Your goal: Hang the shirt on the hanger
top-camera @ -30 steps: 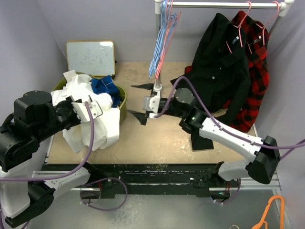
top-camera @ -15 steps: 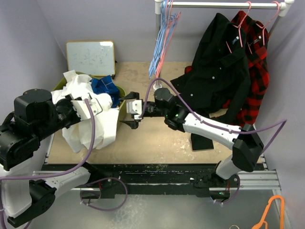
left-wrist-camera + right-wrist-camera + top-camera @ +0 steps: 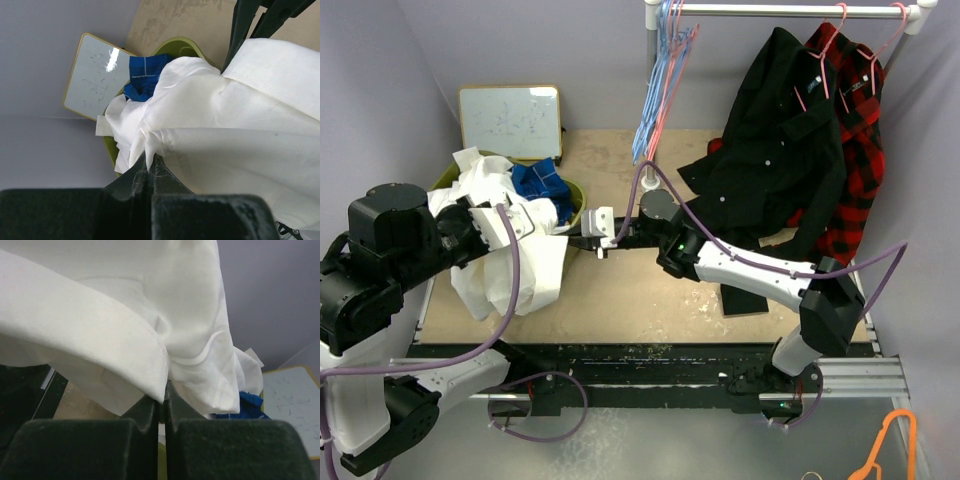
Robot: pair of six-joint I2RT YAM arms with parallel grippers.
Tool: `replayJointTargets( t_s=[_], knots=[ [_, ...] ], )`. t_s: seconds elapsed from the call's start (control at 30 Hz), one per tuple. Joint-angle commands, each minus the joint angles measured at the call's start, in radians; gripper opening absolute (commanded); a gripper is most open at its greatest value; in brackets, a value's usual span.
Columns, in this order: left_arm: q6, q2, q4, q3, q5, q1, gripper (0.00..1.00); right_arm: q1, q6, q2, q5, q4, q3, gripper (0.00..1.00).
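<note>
The white shirt [image 3: 515,265] hangs in a bunch over the near rim of the green basket [image 3: 578,200] at the left. My left gripper [image 3: 523,224] is shut on a pinched fold of the shirt [image 3: 225,115], and its fingertips [image 3: 148,162] meet on the fabric. My right gripper [image 3: 574,241] reaches in from the right and is shut on a hemmed edge of the shirt [image 3: 125,315], just at the jaw tips [image 3: 163,390]. The pink hanger [image 3: 670,95] hangs among blue ones on the rail at the back.
A blue cloth [image 3: 540,183] lies in the basket. A whiteboard [image 3: 510,121] leans on the back wall. A black shirt [image 3: 780,150] and a red plaid shirt [image 3: 865,160] hang from the rail [image 3: 790,9] at the right. A dark flat object [image 3: 745,297] lies under the right arm.
My right arm swung left from the table's middle to the shirt, and its gripper went from open to shut on the shirt's edge. The left gripper stayed shut on the shirt.
</note>
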Motion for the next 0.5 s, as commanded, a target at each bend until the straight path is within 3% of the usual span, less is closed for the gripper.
replayJointTargets(
  t_s=[0.0, 0.23, 0.47],
  knots=[
    [-0.002, 0.006, 0.043, 0.08, 0.034, 0.007, 0.0, 0.047, 0.053, -0.164, 0.225, -0.035, 0.077, 0.0],
    [-0.036, 0.068, 0.32, 0.239, 0.034, 0.007, 0.0, 0.153, -0.109, -0.329, 0.66, -0.489, 0.378, 0.0],
    [-0.137, 0.131, 0.577, 0.237, 0.347, 0.005, 0.0, 0.212, -0.302, -0.386, 0.924, -0.637, 0.559, 0.0]
  ],
)
